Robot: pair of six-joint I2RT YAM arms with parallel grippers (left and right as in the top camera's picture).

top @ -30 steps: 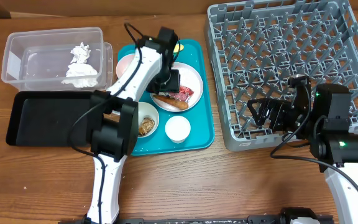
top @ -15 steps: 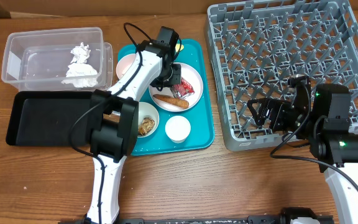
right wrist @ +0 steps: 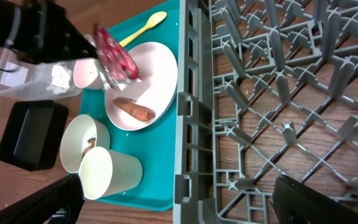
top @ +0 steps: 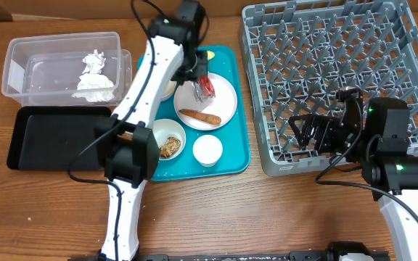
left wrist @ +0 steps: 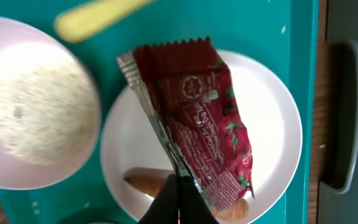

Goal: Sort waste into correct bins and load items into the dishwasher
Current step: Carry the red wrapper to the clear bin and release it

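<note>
- In the left wrist view the yellow spoon [left wrist: 98, 18] was only a blur, cut off by the top edge.
- The rice bowl [left wrist: 33, 112] was blurred as well and ran past the left edge. From overhead the left arm [top: 151, 80] covered nearly all of it.
- The red wrapper [left wrist: 197, 124] hid most of the carrot on the plate [left wrist: 272, 124], whose lower rim ran off the bottom edge.
- Of the left gripper [left wrist: 179, 198], only the tips of the jaws showed, at the bottom edge.
- The right gripper [right wrist: 178, 186] showed its jaws only as dark shapes, cut off at the two bottom corners.
- The dish rack [right wrist: 278, 93] ran past the top and right edges.
</note>
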